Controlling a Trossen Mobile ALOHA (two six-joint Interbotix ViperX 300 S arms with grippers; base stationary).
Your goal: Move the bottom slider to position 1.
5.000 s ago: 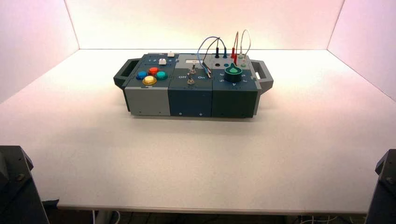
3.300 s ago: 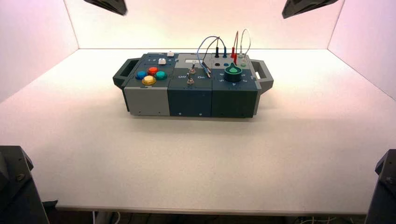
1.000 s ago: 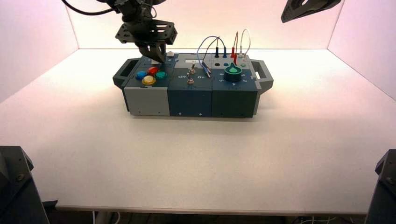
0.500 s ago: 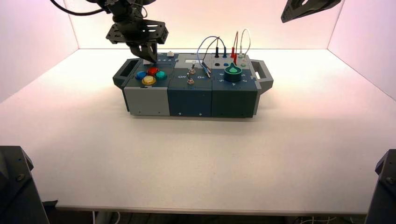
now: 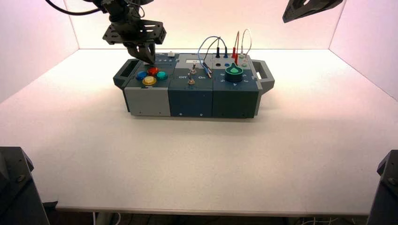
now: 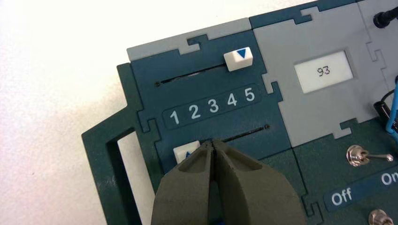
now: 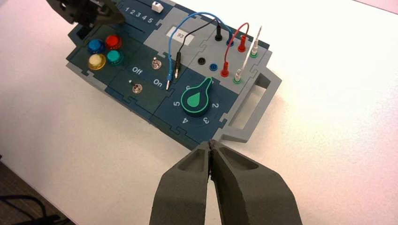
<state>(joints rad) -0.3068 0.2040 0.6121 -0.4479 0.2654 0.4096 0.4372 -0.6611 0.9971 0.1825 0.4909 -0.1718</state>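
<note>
Bottom slider (image 6: 186,151): now at the low-number end of its slot (image 6: 244,134), just beside the closed tips of the left gripper (image 6: 211,142), on their side away from the slot's high-number stretch. Shifted towards the robot's left since the earlier high views, along with the jaws. White knob partly covered by the fingers, blue pointer in line with position 1 (image 6: 174,117), or very nearly. Jaws narrowed to nothing, tips pressed together, gripping no knob; looks like a push from the side rather than a pinch. Contact with the knob: too hidden to tell.

For the task, probably as good as finished. At most a slight nudge left to give, then a straight lift away from the knob. Worth avoiding: any sweep back across the knob, or a dip onto the red button (image 5: 153,71), near the jaws on the robot's side.

Top slider (image 6: 238,59), across the number row from the jaws: at 5, unmoved, best left alone. Right gripper (image 7: 210,143): idle, tips together, well apart from the left jaws, raised off the box's right side.
</note>
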